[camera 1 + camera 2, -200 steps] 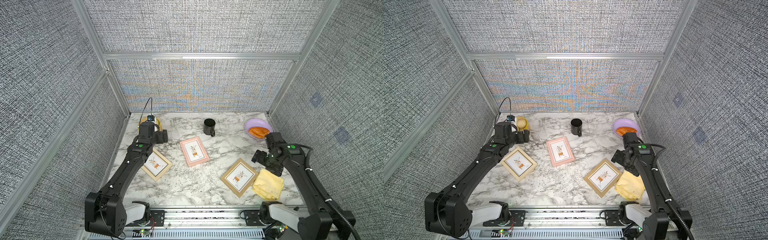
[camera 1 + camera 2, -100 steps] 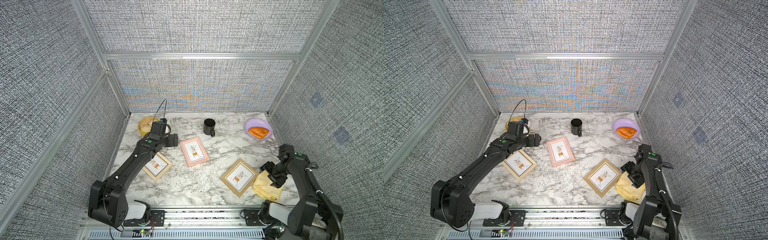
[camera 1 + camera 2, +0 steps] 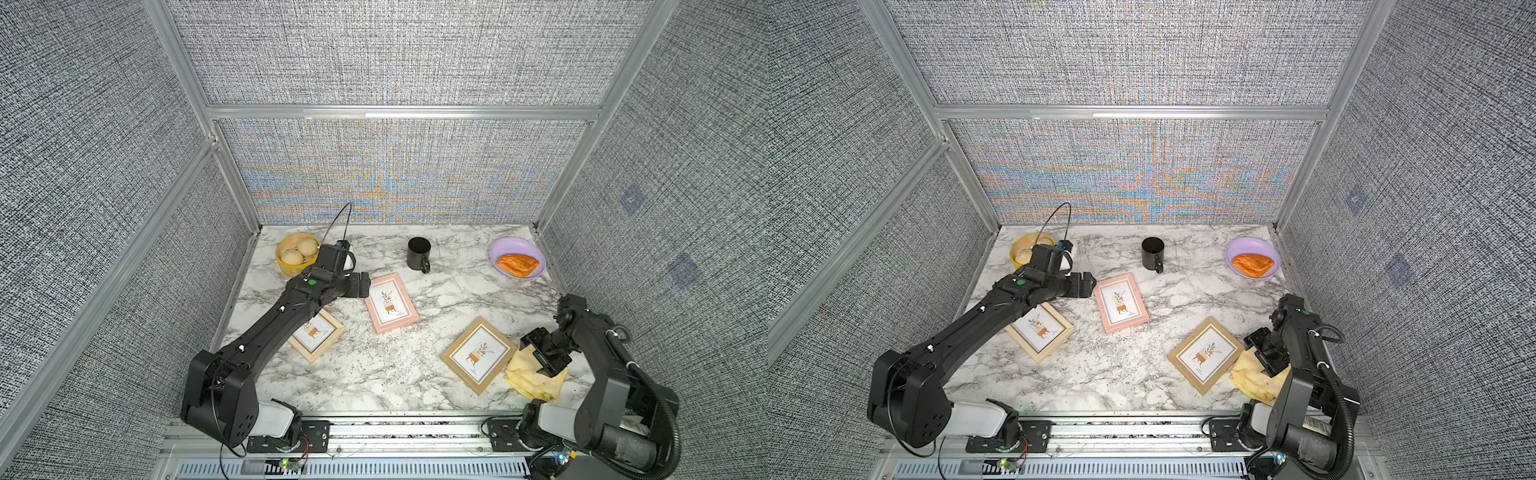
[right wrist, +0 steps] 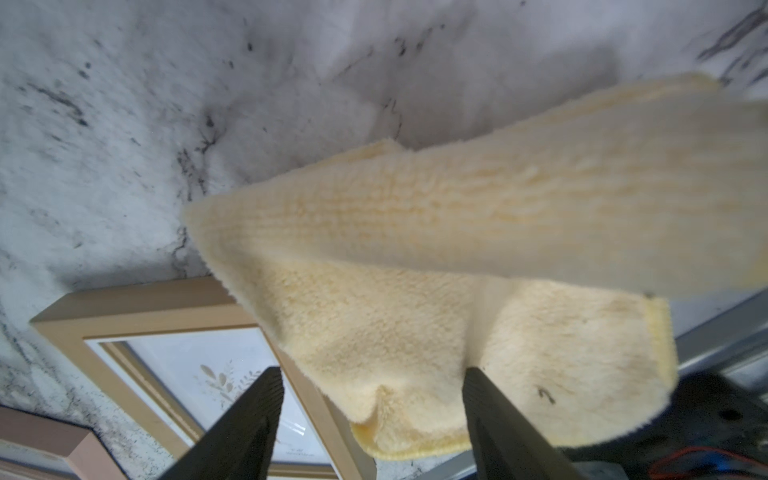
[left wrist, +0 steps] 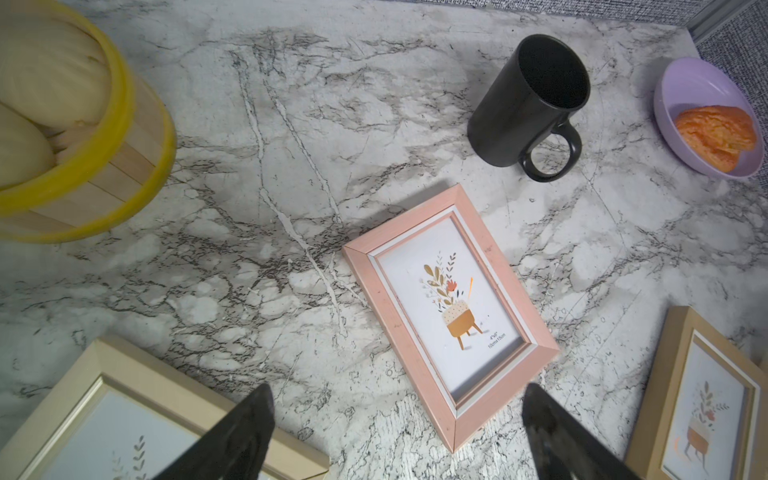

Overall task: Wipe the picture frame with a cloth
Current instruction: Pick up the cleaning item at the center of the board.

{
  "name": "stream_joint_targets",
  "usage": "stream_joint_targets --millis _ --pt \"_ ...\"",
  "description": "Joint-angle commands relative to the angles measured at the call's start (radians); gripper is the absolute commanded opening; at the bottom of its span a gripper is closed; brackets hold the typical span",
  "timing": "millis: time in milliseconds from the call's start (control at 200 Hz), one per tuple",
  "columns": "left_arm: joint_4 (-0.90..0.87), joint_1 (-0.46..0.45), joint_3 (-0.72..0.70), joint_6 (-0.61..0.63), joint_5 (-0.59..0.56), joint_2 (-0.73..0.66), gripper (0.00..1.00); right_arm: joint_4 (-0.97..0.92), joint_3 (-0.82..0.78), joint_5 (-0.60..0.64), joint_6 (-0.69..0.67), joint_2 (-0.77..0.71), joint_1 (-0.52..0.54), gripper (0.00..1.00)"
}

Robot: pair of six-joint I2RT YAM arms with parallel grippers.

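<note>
Yellow cloth at the marble table's near right corner, right gripper over it.
Its long axis runs diagonally beside the tan frame, overlapping that frame's edge, close to the front rail. The right jaws stand apart, straddling its fold. The left gripper, jaws wide and empty, hovers by the pink frame; bare marble lies between frames.

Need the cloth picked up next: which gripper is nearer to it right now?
Right. The right gripper sits directly over the cloth, its fingers apart with fabric between them. The left gripper is far across the table, open beside the pink frame.
</note>
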Motion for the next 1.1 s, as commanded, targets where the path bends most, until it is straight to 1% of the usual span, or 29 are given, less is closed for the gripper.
stream_joint_targets --millis 0,105,240,300,335,400,495,566,611,706,811,961,1096 --pt "-0.011 -0.013 0.021 0.001 0.01 0.017 0.93 0.014 -0.02 0.042 0.024 -0.002 -0.011 0.72" --pt "-0.012 -0.026 0.038 0.001 0.008 0.041 0.93 0.068 -0.048 0.041 0.038 0.018 -0.024 0.73" --pt "-0.012 -0.043 0.065 0.001 0.011 0.073 0.93 0.164 -0.067 0.012 0.047 0.092 -0.024 0.75" --pt "-0.017 -0.054 0.079 0.0 0.012 0.088 0.93 0.203 -0.082 -0.002 0.056 0.121 -0.024 0.74" --pt "-0.019 -0.06 0.087 0.001 0.012 0.095 0.93 0.22 -0.091 -0.01 0.06 0.137 -0.024 0.71" --pt "-0.019 -0.072 0.101 0.0 0.012 0.111 0.93 0.254 -0.11 -0.023 0.07 0.158 -0.024 0.61" --pt "-0.026 -0.09 0.117 0.001 0.015 0.128 0.93 0.303 -0.141 -0.041 0.08 0.173 -0.019 0.31" --pt "-0.031 -0.102 0.127 0.001 0.015 0.139 0.93 0.323 -0.158 -0.046 0.079 0.182 -0.018 0.1" --pt "-0.035 -0.111 0.134 0.001 0.016 0.145 0.93 0.331 -0.162 -0.048 0.075 0.189 -0.018 0.0" --pt "-0.043 -0.129 0.146 0.006 0.021 0.161 0.93 0.342 -0.161 -0.063 0.057 0.179 -0.018 0.0" --pt "-0.05 -0.154 0.162 0.015 0.049 0.181 0.93 0.298 -0.124 -0.068 0.031 0.108 -0.017 0.0" --pt "-0.087 -0.206 0.222 0.06 0.14 0.244 0.91 0.162 -0.015 -0.084 -0.009 -0.011 -0.019 0.0" --pt "-0.135 -0.27 0.31 0.12 0.225 0.325 0.9 0.035 0.09 -0.102 -0.036 -0.084 -0.019 0.0"
